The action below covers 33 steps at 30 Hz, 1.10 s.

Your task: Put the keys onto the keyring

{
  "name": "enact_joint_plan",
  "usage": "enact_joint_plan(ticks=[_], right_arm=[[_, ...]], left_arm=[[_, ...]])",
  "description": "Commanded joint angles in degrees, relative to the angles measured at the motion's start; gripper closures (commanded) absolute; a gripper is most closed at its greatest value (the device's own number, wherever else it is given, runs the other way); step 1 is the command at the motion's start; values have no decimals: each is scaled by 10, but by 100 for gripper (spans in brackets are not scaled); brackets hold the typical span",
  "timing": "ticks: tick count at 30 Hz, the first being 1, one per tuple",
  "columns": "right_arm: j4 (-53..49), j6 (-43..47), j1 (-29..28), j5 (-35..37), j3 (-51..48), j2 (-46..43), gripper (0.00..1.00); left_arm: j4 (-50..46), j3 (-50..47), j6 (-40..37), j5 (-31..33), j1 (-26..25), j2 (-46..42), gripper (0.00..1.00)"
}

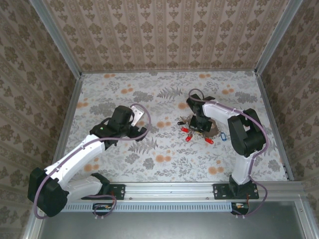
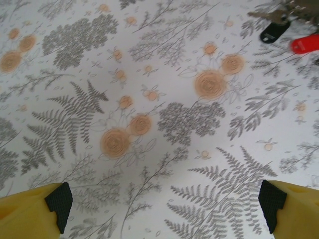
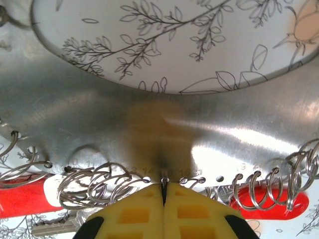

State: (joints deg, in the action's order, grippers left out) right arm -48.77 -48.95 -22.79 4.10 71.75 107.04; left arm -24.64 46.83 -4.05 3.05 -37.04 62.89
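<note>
The keyring (image 3: 99,114) is a broad dull metal band with numbered holes along its edge, lying on the flowered table; it is the brownish loop (image 1: 203,128) right of centre. Small wire rings (image 3: 94,184) hang from its holes, and keys with red heads (image 3: 269,201) (image 1: 189,138) lie under and beside it. A blue-headed key (image 1: 224,135) lies to the right. My right gripper (image 3: 163,191) (image 1: 199,122) is shut, its yellow tips nipping one small wire ring at the band's edge. My left gripper (image 2: 165,204) (image 1: 142,117) hovers open over bare table, well left of the keys.
A black-headed key (image 2: 274,31) and a red one (image 2: 305,44) lie at the far right of the left wrist view. Patterned walls (image 1: 164,35) fence the table (image 1: 149,159) on three sides. A metal rail (image 1: 169,189) runs along the near edge.
</note>
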Motion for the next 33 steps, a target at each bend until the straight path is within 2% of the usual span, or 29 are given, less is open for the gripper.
enact_joint_plan(ticks=[1,3,7,10,12,18,21,24,27,33], right_arm=[[-3,-22,-1,-13,-19,-31,100],[3,-39,0,-28,-29,-54,100],[26,-93,2,-76,-56,-99,100],[66,-153,7,-134,-81,-120,100],[91,-190,7,-159,-91,-132,100],[122,-280,0,-180,-110,-162,100],[161,-336,-3,-212,-134,-175,100],[172,-361,-4,-220,-135,-187,100],[159,-364,-10,-207,-122,-196,100],[151,-369,-20,-206,-121,-204,100]], left_arm=[[88,-29,18,-71,-17,-4,2],[175,-58,11,-89,-44,1,3],[332,-85,-78,-139,-114,50,4],[405,-79,-150,-186,-157,112,10],[461,-78,-169,-190,-176,152,18],[662,-106,-151,-179,-182,267,42],[740,-111,-143,-163,-187,315,54],[860,-132,-137,-157,-196,368,57],[987,-152,-141,-143,-206,425,65],[988,-148,-144,-107,-206,433,67]])
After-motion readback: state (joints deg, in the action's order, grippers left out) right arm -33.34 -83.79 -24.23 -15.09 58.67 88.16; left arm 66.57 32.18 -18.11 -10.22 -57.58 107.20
